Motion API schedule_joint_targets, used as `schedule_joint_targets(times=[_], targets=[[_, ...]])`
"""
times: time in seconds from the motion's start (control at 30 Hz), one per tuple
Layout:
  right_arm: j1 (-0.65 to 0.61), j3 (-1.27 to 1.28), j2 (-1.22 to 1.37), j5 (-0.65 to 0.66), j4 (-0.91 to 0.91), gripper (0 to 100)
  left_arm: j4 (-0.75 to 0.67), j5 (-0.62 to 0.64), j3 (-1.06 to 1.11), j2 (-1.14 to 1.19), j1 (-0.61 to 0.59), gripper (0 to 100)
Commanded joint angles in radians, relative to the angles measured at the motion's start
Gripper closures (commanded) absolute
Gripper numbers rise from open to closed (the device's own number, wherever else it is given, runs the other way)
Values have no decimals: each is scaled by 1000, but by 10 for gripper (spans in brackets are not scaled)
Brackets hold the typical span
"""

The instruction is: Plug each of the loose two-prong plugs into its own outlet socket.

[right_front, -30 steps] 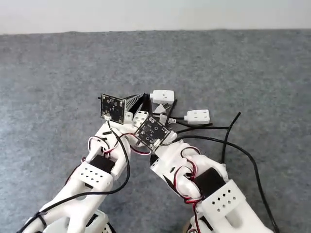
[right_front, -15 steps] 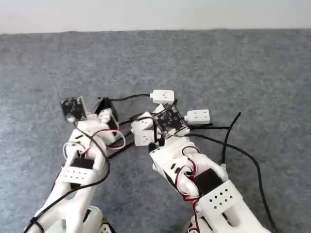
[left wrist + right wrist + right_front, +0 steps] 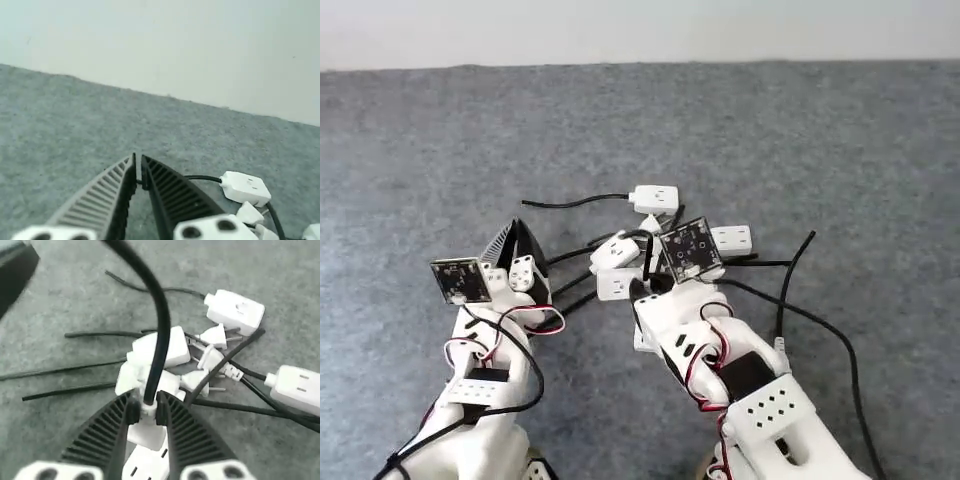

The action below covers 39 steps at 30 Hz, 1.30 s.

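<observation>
Where right pincer [image 3: 147,403] clamps plug [image 3: 144,430], prongs hidden.

The tabletop [image 3: 820,140] is covered in rough, matt grey cloth, like felt. Each socket [image 3: 655,198] is smooth white plastic with a slight sheen. Each plug [image 3: 216,335] is the same plastic, with bright metal prongs [image 3: 233,338]. The cords [image 3: 159,315] have smooth black sheaths. The left gripper [image 3: 138,165] and right gripper [image 3: 146,407] are matt black ribbed plastic.

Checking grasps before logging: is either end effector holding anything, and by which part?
The right end effector clamps a white plastic two-prong plug at its neck, where the black cord enters. The left end effector holds nothing.
</observation>
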Motion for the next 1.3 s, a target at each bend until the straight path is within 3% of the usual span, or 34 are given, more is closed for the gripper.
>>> schedule_joint_targets(times=[0.0, 0.8, 1.13, 1.27], targets=[[15, 11, -13, -11, -71, 991, 5, 8, -7, -12, 0, 987], [47, 60, -7, 25, -41, 990, 6, 3, -4, -9, 2, 987], [36, -83, 323, 17, -94, 991, 6, 3, -1, -9, 2, 987], [35, -97, 338, -5, -93, 991, 6, 3, -1, -9, 2, 987]])
